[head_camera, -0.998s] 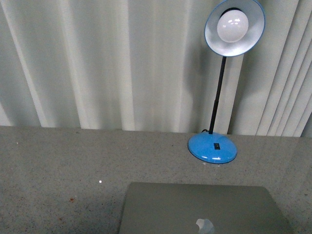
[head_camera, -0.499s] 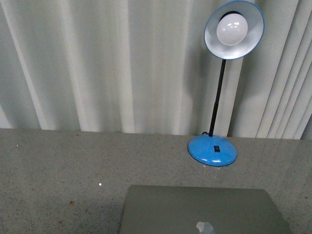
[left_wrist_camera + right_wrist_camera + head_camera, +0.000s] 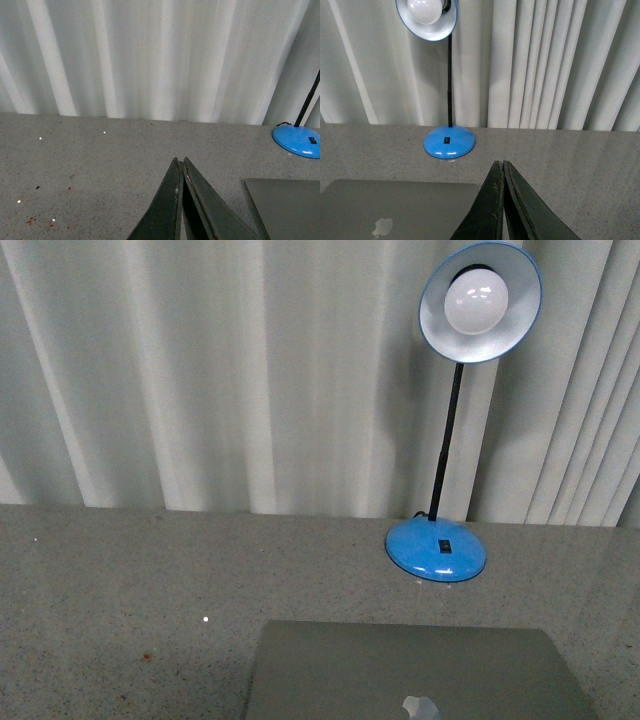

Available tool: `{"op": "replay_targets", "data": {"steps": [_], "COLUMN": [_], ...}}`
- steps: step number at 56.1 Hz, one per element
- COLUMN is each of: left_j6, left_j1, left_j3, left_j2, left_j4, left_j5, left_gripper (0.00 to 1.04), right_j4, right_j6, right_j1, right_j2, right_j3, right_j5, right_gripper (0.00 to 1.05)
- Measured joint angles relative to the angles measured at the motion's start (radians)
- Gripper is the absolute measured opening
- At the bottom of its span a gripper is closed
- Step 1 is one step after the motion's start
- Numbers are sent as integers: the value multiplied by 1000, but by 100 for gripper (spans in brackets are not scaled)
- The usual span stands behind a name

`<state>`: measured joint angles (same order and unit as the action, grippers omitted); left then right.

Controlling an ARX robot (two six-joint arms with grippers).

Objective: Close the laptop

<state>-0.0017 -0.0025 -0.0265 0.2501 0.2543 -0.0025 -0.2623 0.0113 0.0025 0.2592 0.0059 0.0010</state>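
Observation:
The silver-grey laptop (image 3: 410, 670) lies at the near edge of the grey speckled table, lid down flat, its pale apple logo showing at the bottom of the front view. It also shows in the right wrist view (image 3: 395, 207) and a corner of it in the left wrist view (image 3: 287, 207). Screen and keyboard are hidden under the lid. My left gripper (image 3: 179, 162) is shut and empty, above the table to the laptop's left. My right gripper (image 3: 499, 164) is shut and empty, beside the laptop's right edge. Neither arm shows in the front view.
A blue desk lamp stands behind the laptop, its base (image 3: 436, 546) on the table and its round shade (image 3: 480, 300) with a white bulb high up. White pleated curtains (image 3: 200, 370) hang along the table's far edge. Small red specks (image 3: 31, 220) lie on the table at the left.
The view has shifted very slightly; the laptop's lid sits a little lower in the front view than one second ago. Nothing else has changed.

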Motion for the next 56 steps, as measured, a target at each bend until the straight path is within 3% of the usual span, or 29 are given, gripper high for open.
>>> {"op": "replay_targets", "data": {"steps": [16,20,34,38,44,56], "left_j6": [0,0,-1,0,0,0], "left_j1": [0,0,0,0,0,0], "left_j3": [0,0,0,0,0,0], "left_j2": [-82,-216,-245,-247,-247,-247], "left_j4": [-83,-244,-253,-253,-254,-254], "left_j5": [0,2,3,2,2,2], "left_gripper": [4,4,4,16,38,75], "right_j4": [84,243,262,262,262,262], "right_j6": [0,0,0,0,0,0], "right_j1": [0,0,0,0,0,0], "right_j2": [-84,-206,-254,-254,-254,-254], "right_j3": [0,0,0,0,0,0], "right_j5": [0,-2,-2,-2,-2,-2], "right_gripper": [3,3,3,11,34,69]}}
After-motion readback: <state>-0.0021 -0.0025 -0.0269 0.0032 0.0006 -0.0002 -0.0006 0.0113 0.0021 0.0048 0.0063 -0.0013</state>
